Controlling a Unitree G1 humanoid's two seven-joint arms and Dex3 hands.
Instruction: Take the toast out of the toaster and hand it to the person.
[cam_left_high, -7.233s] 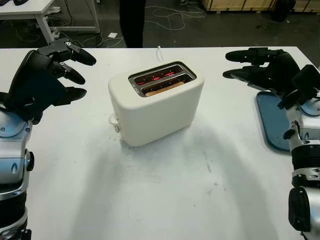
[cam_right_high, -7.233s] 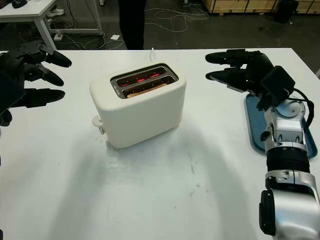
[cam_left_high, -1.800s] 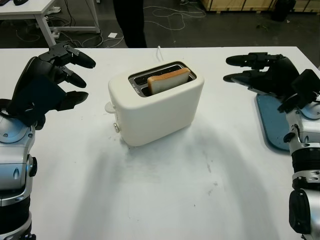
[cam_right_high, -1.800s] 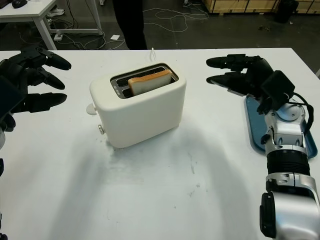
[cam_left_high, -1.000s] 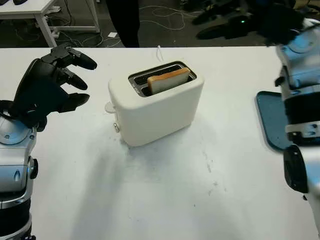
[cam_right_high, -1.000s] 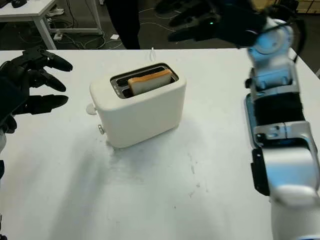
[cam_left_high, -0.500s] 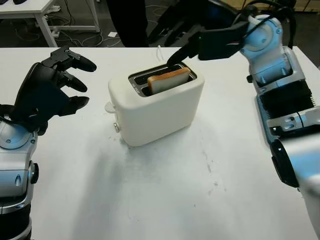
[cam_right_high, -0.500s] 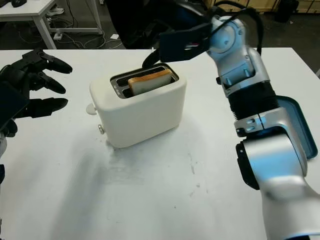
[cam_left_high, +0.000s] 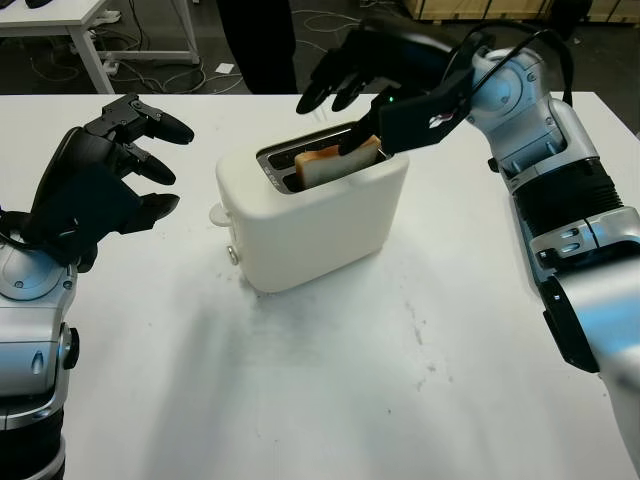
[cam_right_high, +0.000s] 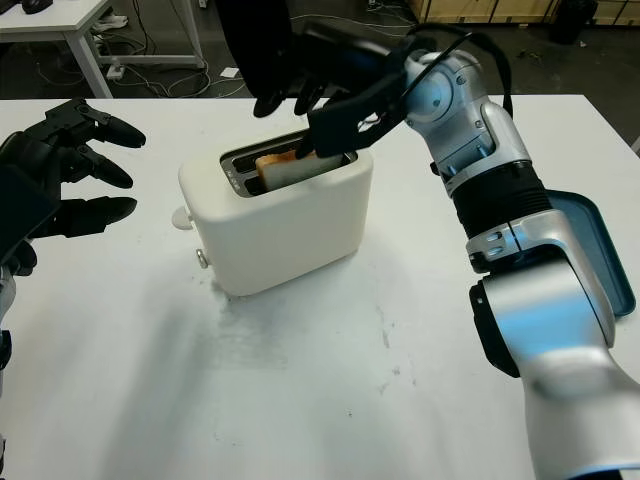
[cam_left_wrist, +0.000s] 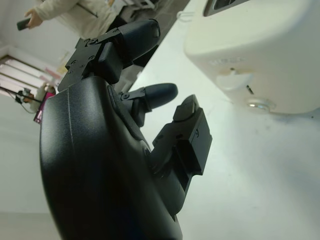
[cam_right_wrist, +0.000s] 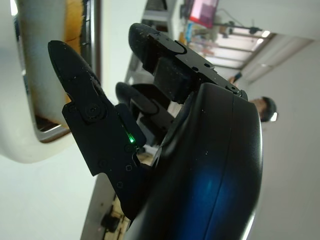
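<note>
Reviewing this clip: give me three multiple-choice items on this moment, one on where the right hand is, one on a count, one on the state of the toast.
1. Where is the right hand?
A. Above the toaster's slots
B. On the blue tray
C. Flat on the table in front of the toaster

2. How many slices of toast stick up from the toaster?
A. None
B. One
C. Two

3. What is the state of the toast?
A. Lying on the table
B. Lifted clear in the left hand
C. Popped up, seated in its slot, not yet gripped

Answers: 1 A, the hand is over the toaster top; 2 B, one slice shows in the near slot; 3 C, the open right hand has not closed around it, and the open left hand is off to the toaster's side.
</note>
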